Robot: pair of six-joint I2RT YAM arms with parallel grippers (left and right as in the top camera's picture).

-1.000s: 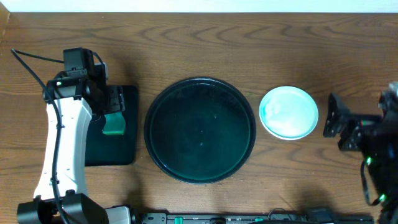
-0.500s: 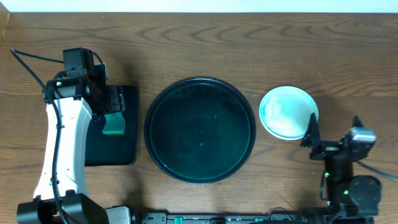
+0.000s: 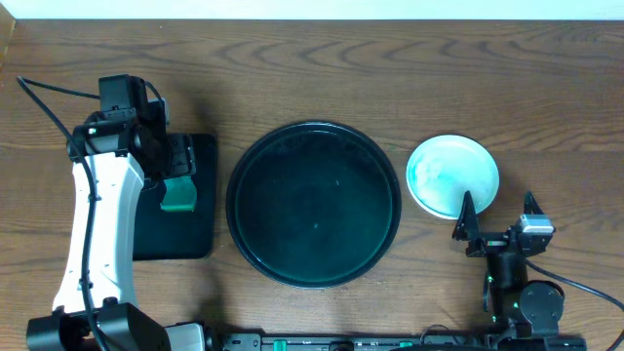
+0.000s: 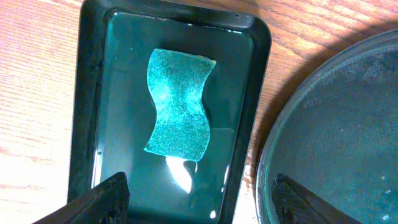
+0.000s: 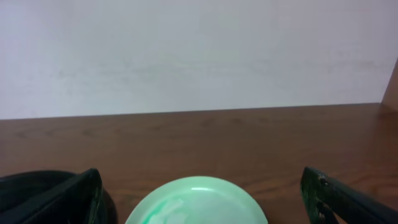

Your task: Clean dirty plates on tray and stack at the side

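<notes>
A pale green plate (image 3: 452, 175) lies on the table right of the round black tray (image 3: 314, 203); it also shows in the right wrist view (image 5: 196, 202). The round tray holds no plate. My right gripper (image 3: 496, 216) is open and empty, just in front of the plate, its fingertips (image 5: 81, 193) wide apart. My left gripper (image 3: 180, 161) is open and empty above a green sponge (image 4: 180, 102) lying in a small black rectangular tray (image 4: 171, 106). The sponge shows overhead (image 3: 178, 195) too.
The round tray's rim (image 4: 267, 174) lies close to the right of the small tray. A white wall (image 5: 199, 56) stands behind the table's far edge. Bare wood surrounds the trays.
My right arm has swung from the far right edge to just in front of the green plate, jaws pointing at it. The left arm has not moved.
</notes>
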